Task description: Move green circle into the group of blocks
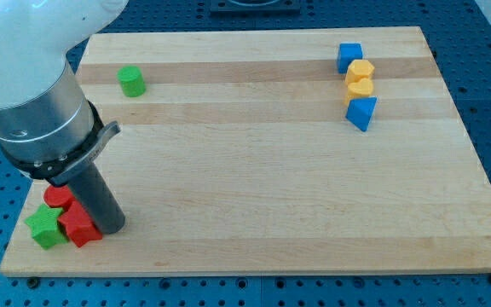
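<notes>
Bottom left: tip (109, 228) touching red wooden blocks (77, 223) beside green star block (45, 227); no pincer, just a rod. Risked scattering that cluster off the near edge. Green circle block (131, 81) sat upper left, open board (254, 170) rightward toward blue-and-yellow group (358, 85).

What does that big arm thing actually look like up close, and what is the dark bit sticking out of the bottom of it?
The arm has a glossy white rounded shell above a brushed grey metal cylinder. Below sits a black ring with a small bracket jutting out. From it hangs a thick, smooth, dark grey rod; my tip is its blunt lower end. No cables or markings show.
</notes>
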Robot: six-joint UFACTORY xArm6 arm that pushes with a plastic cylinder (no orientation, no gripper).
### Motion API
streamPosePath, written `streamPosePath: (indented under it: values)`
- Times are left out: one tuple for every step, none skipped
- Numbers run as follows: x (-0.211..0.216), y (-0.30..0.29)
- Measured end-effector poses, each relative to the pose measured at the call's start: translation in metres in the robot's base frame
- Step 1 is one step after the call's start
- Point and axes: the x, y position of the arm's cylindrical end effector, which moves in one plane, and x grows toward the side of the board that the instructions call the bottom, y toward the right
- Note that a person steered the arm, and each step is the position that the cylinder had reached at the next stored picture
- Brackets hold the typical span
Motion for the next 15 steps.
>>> streamPosePath:
  values:
    - [-0.004, 0.010]
    - [-0.053, 0.035]
    - [-0.124, 0.062]
    - [-0.195, 0.069]
    - [-0.253, 0.051]
    - [-0.302, 0.046]
    - [-0.295, 0.005]
    - [-0.273, -0.002]
    - [-0.251, -0.002]
    - [-0.229, -0.010]
    - [-0.249, -0.022]
    - [-0.266, -0.046]
    - [-0.234, -0.053]
    - [-0.200, -0.048]
    - [-0.177, -0.027]
